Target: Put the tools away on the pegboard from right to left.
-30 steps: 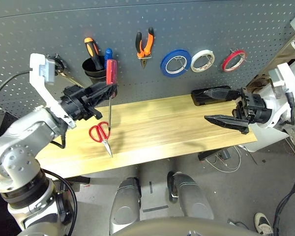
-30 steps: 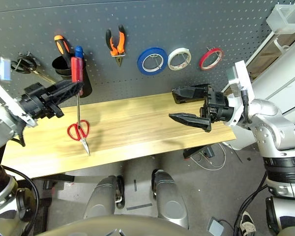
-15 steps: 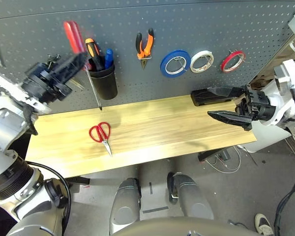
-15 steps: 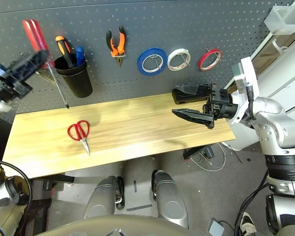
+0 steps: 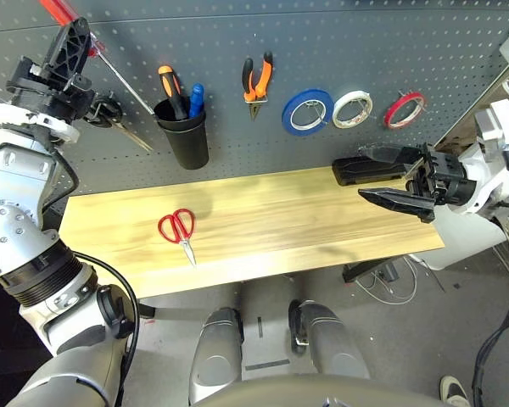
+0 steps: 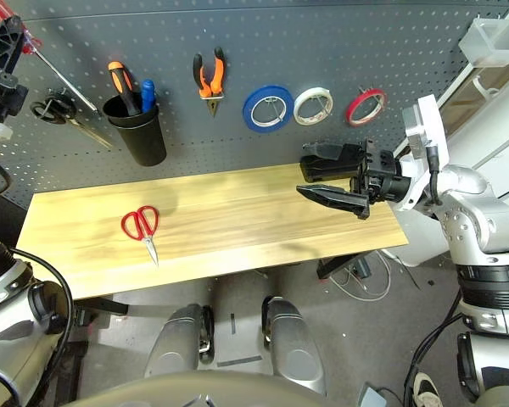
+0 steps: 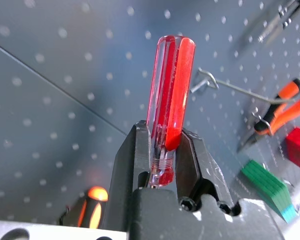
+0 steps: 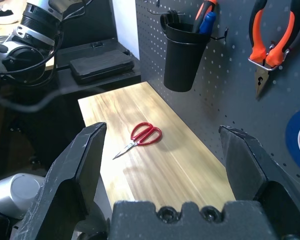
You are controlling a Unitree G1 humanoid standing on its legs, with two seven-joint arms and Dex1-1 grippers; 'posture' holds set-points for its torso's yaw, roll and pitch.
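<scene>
The left gripper (image 7: 160,150) is closed on the red-handled screwdriver (image 7: 171,90), its shaft slanting toward the black cup (image 5: 187,140), presumably for storage, while the right gripper (image 8: 165,165) stands wide and empty.

No legible text, label, brand, number or sign observed on any item.

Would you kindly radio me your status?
Left gripper clamped on red screwdriver, by pegboard; right gripper open; red scissors still on table.
</scene>
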